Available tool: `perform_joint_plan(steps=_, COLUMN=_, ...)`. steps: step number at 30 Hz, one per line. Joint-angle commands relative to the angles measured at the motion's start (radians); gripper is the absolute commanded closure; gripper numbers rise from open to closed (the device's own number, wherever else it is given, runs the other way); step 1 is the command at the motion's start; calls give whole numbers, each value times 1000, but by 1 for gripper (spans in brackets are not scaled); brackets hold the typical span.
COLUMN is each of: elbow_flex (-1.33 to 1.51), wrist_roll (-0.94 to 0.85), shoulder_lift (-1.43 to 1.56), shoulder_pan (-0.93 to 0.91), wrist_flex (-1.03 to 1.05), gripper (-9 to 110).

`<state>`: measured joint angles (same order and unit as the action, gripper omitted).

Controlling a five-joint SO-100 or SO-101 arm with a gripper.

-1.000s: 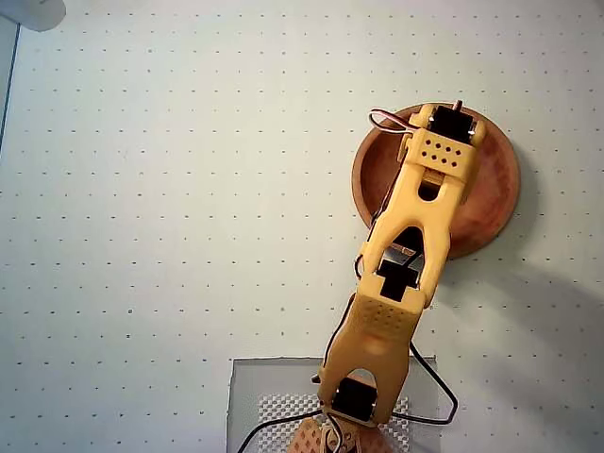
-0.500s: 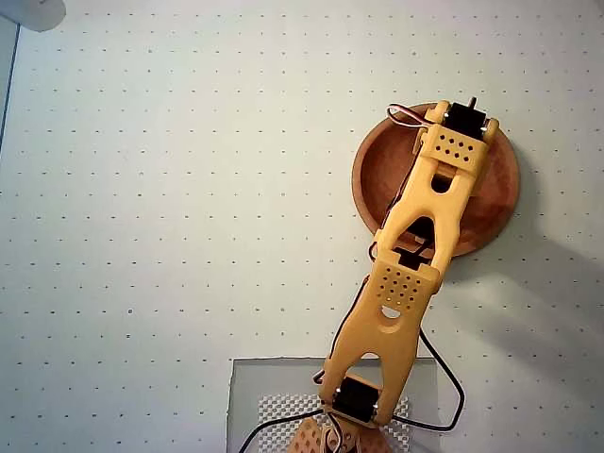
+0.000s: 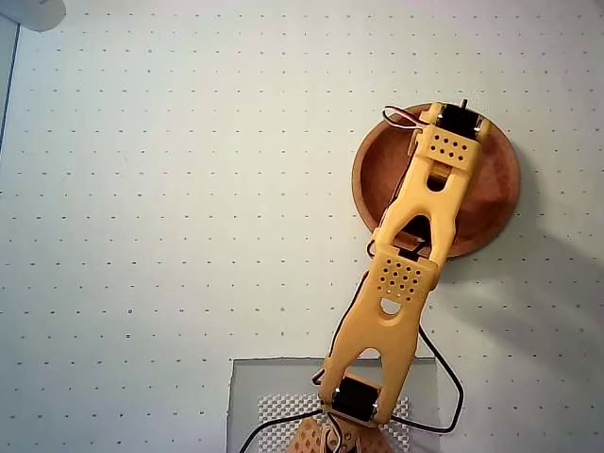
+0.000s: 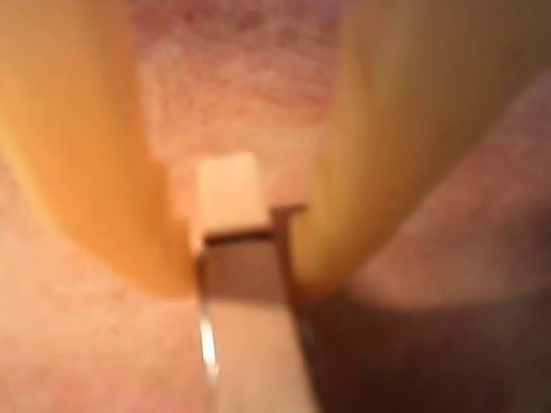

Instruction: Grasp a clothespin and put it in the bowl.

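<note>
Counter (image 3: 142, 189): a pale dotted surface that fills the overhead view, bare on its left half. At the near edge, right of centre, a grey mat (image 3: 247, 396) lies under the arm's base.

Arm (image 3: 396, 293): a yellow plastic arm reaching from the near edge toward the far right, its wrist over the bowl, with black cables looping beside it.

Bowl (image 3: 495, 203): a round, shallow reddish-brown wooden bowl with a thick smooth rim, on the right side of the counter. The arm covers its middle in the overhead view. In the wrist view its grainy reddish floor (image 4: 77, 344) fills the background, very close.

Tool (image 4: 245, 258): the two yellow fingers (image 4: 86, 155) stand left and right in the wrist view and are parting around the clothespin, letting it go. From overhead the tool is hidden beneath the wrist.

Clothespin (image 4: 228, 185): a slim, light tan wooden clothespin with a metal spring (image 4: 284, 249), between the fingers, its pale end pointing away from the camera toward the bowl floor. I cannot tell through the blur whether it touches the wood.

Step in hand: by my reading, the release. The clothespin sits low inside the bowl, well within the rim.

Doing it well: part the fingers fully, with the wrist steady, so the pin drops flat rather than catching on a finger. Then lift straight up before swinging away, so the fingers do not drag the pin or nudge the rim.
</note>
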<state>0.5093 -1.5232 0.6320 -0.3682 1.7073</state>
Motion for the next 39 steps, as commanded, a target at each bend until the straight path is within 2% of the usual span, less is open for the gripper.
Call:
perform_joint_plan(steps=1, elbow_flex=-48, wrist_roll=-11, shoulder_lift=37, shoulder_pan=-3, wrist_flex=9, gripper=78)
perform_joint_plan(steps=4, elbow_flex=-46, wrist_roll=-11, shoulder_lift=49, shoulder_pan=-6, wrist_flex=11, gripper=76)
perform_joint_plan(steps=8, elbow_flex=-34, wrist_roll=-11, shoulder_lift=114, shoulder_pan=-8, wrist_flex=12, gripper=78)
perform_joint_plan(steps=18, elbow_flex=-32, wrist_roll=-6, shoulder_lift=290, shoulder_pan=-6, wrist_flex=14, gripper=105)
perform_joint_plan(steps=28, elbow_flex=137, wrist_roll=5, shoulder_lift=597, shoulder_pan=9, wrist_flex=83, gripper=105)
perform_joint_plan(steps=35, elbow_flex=413, wrist_roll=195, shoulder_lift=968, shoulder_pan=114, wrist_flex=78, gripper=105)
perform_joint_plan(steps=39, elbow_flex=518, wrist_roll=426, shoulder_lift=1069, shoulder_pan=218, wrist_flex=77, gripper=105)
